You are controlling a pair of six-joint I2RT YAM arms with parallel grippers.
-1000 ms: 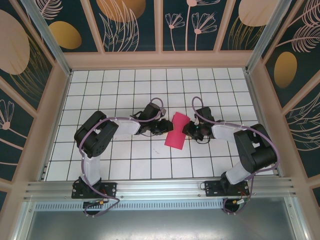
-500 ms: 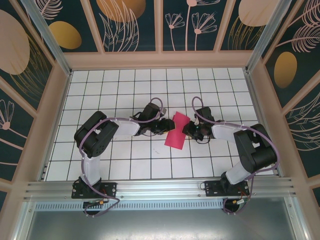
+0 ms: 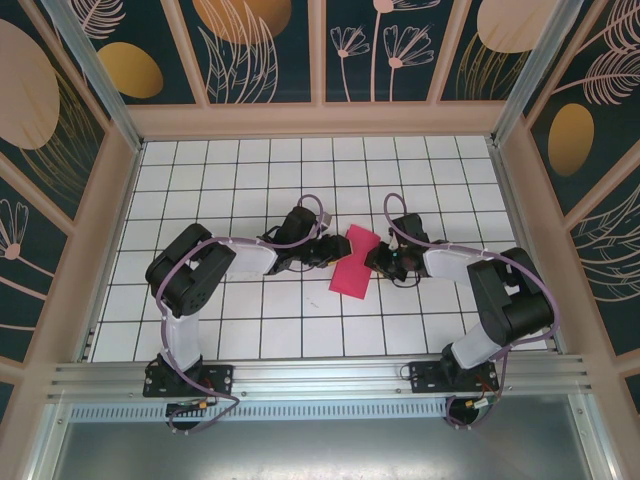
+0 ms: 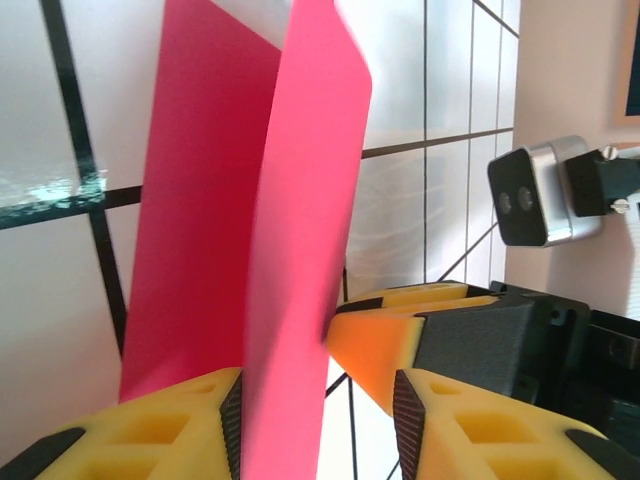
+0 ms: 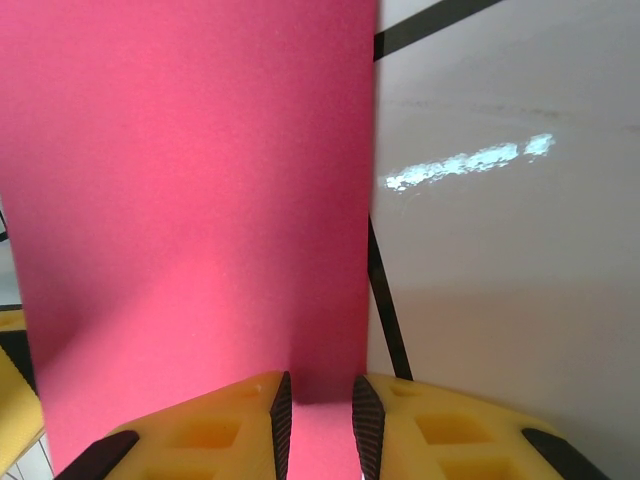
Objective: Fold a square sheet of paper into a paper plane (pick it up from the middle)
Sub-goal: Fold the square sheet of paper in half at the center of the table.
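Right claw part open at paper edge. Left claw spread; folded paper upright between jaws, against left one.

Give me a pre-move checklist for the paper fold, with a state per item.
1. Right hand shut on the paper: not ok, its jaws still stand apart.
2. Left hand free of the paper: not ok. Its jaws stand apart, but the paper runs between them, close against one finger.
3. Layers lying flat together: not ok. They splay apart in the left wrist view.
4. Paper lifted off the table: cannot tell.
5. Crease sharp: cannot tell.
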